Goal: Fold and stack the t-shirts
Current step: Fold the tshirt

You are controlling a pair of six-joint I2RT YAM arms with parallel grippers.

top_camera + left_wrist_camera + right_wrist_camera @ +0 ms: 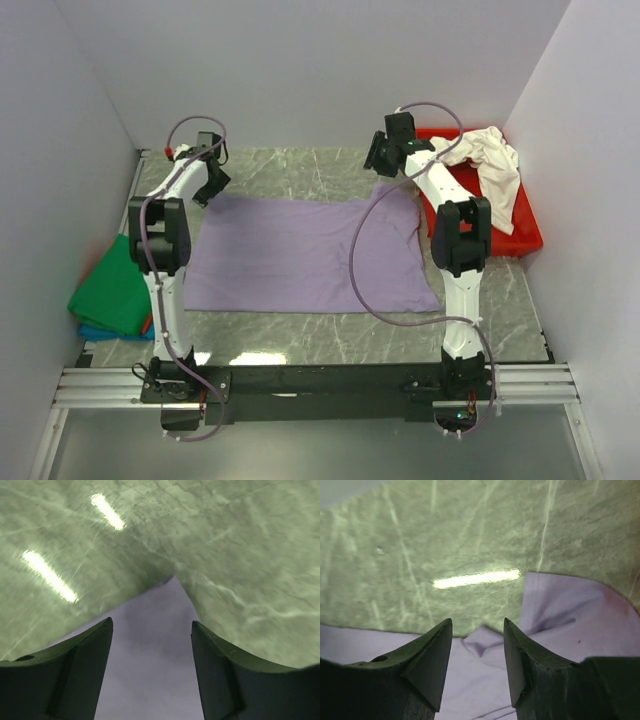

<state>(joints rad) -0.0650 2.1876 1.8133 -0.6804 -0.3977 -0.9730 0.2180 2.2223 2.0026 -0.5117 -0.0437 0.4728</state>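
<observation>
- The grey-green marbled table point(300, 172) carried everything, with walls on three sides.
- The lavender-purple t-shirt point(300, 255) lay spread flat in the middle of the table, between the two arms. Its long axis ran left to right across the table, and its right end flared wider toward the near edge. I could not tell which end was the collar. The far right edge was rumpled, while the rest lay smooth.
- The red plastic tray point(522, 240) sat at the far right of the table, against the right wall and just beside the purple shirt's right end.
- The creamy white t-shirt point(490, 165) lay crumpled in the tray, draped partly over its far rim.
- The bright green t-shirt point(115, 290) lay folded at the left edge of the table, apart from the purple one.
- The blue t-shirt point(100, 330) showed only as a strip under the green one's near edge.
- The left gripper point(152, 625) hung over the purple shirt's far left corner. Its fingers were spread wide and held nothing, and the cloth's pointed corner lay between them, aimed away from the arm.
- The right gripper point(477, 622) hung over the rumpled far right edge. Its fingers were parted by a narrower gap and clasped nothing, with a small pucker of cloth under the tips.
</observation>
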